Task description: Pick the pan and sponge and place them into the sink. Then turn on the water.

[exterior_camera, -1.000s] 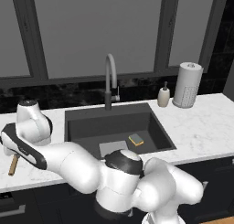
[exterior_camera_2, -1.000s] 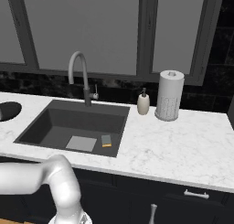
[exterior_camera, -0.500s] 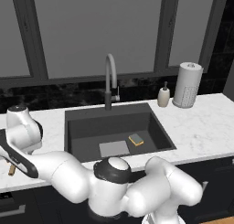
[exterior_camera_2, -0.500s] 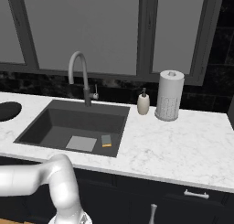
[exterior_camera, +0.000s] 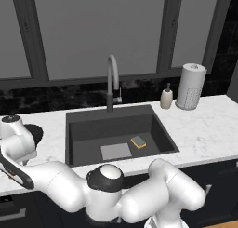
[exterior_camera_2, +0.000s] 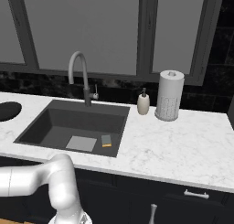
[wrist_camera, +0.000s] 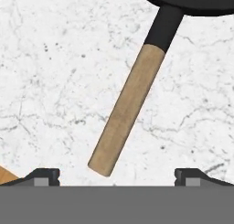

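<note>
1. Lower and further left now: the arm's white elbow has sunk toward the counter's front edge in the left base view, while the sponge and the sink sit just where they were.
2. Pan [wrist_camera: 192,1] on the marble counter [wrist_camera: 55,81] left of the sink, black rim at the top of the hand view, its wooden handle [wrist_camera: 125,111] slanting down toward the fingers.
3. Handle's free end lies between the two fingertips, nearer the left one, touching neither.
4. Gripper [wrist_camera: 116,175] hangs above that end with its jaws spread wide, nothing in them.
5. From the left base view, a dark sliver of the pan [exterior_camera: 36,133] peeks out behind the arm.
6. Sponge [exterior_camera: 138,142] lies flat on the floor of the sink [exterior_camera: 88,120], just beside the pale drain plate [exterior_camera: 116,151].
7. Faucet [exterior_camera: 112,83] arches over the back rim, no water running.
8. Soap bottle [exterior_camera: 166,98] and paper towel roll [exterior_camera: 191,86] stand right of the basin.
</note>
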